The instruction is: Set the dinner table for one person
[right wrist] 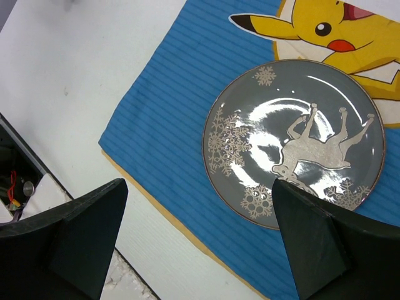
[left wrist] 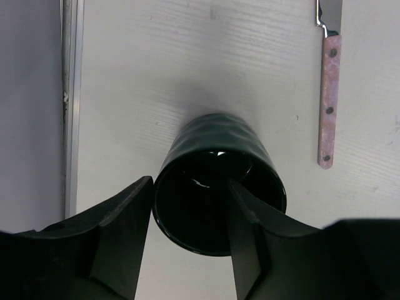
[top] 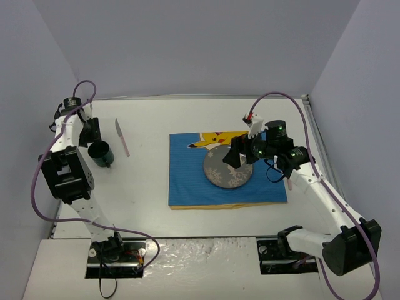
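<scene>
- Step in hand, as judged: taking the dark green cup [left wrist: 215, 147] by its rim so that it can join the place setting.
- The left pincer [left wrist: 190, 182] straddles 1 side of the cup wall, with 1 finger outside and 1 inside the mouth. The gap is wider than the wall, so the pincer is partly spread and pinches nothing.
- To grip well, close squarely on the wall with both fingers low enough to hold. Then lift straight up before moving sideways.
- The knife [left wrist: 329, 100] lies between the cup and the placemat [right wrist: 169, 112]. Carry the cup over the knife, not through it.
- The right pincer [right wrist: 200, 187] is spread wide and empty, and hangs over the plate [right wrist: 250, 106]. It would need to clear off before the cup comes in.
- The white table [top: 150, 187] carries everything. The placemat with the plate lies right of centre. The cup and knife sit on the bare left part.
- Only the top view shows the whole layout and both arms.
- Only the left wrist view shows the finger inside the cup and the rivets in the knife's pink handle.
- The right wrist view best shows the plate's reindeer and snowflake pattern.
</scene>
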### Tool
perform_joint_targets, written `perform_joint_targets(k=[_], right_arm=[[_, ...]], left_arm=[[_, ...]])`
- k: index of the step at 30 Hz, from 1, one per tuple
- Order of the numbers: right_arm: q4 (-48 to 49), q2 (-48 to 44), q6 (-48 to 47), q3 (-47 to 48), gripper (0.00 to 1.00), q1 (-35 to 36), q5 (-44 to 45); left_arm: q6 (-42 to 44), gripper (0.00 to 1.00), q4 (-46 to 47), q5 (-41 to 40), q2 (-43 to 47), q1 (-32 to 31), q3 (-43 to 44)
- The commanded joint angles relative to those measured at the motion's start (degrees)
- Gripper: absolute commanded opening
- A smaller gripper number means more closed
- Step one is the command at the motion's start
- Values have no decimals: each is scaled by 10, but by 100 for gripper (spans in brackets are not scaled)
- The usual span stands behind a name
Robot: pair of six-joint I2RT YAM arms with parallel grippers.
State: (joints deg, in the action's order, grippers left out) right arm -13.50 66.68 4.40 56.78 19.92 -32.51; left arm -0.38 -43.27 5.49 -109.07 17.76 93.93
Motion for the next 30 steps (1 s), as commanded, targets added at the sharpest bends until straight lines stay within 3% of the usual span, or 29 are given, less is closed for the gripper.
perform_joint_targets(k=[1,13,20,27,30], right_arm=[[32,-29,-9,1,97,3,-23],[36,-41,-2,-12,97,3,-32],[36,-39,-1,-13,97,3,-30],[37,-36,1,-12,97,5,-27],[37,-34,-1,-12,96,10,-23]], left_arm=[[32,47,-19,-27,53,1,3],[47,46,3,-14,8,1,-6],[47,38,26,9,-3,1,-6],[41,24,34,36,-3,2,-22],[32,10,43,49,14,1,-45]])
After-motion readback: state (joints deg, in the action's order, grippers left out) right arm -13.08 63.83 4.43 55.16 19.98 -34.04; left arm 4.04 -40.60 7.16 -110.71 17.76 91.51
